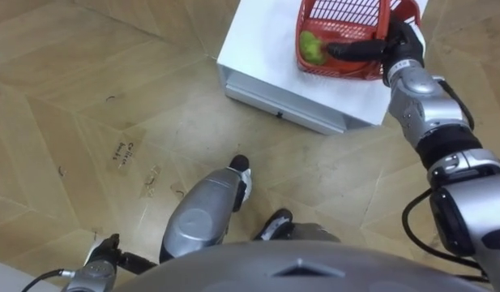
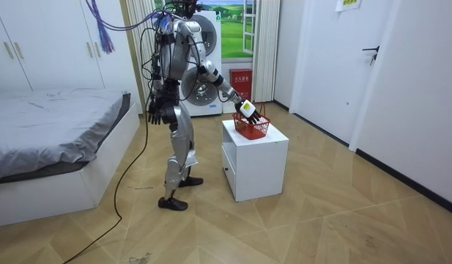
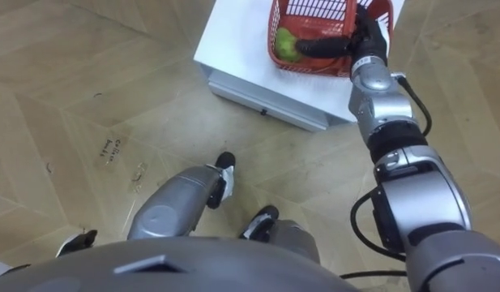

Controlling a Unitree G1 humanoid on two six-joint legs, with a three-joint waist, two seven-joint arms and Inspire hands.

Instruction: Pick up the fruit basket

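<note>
My right hand (image 1: 399, 50) was at the right end of the basket (image 1: 335, 70) on the cabinet (image 1: 258, 50), left hand (image 2: 157, 111) hanging relaxed.

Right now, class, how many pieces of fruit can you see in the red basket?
1: a green fruit at the left end of the basket, next to the right hand. Others may be hidden behind that hand.

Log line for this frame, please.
basket: on white cabinet, fruit inside | right hand: at basket's right end, thumb stretched over it | left hand: hanging idle
</note>
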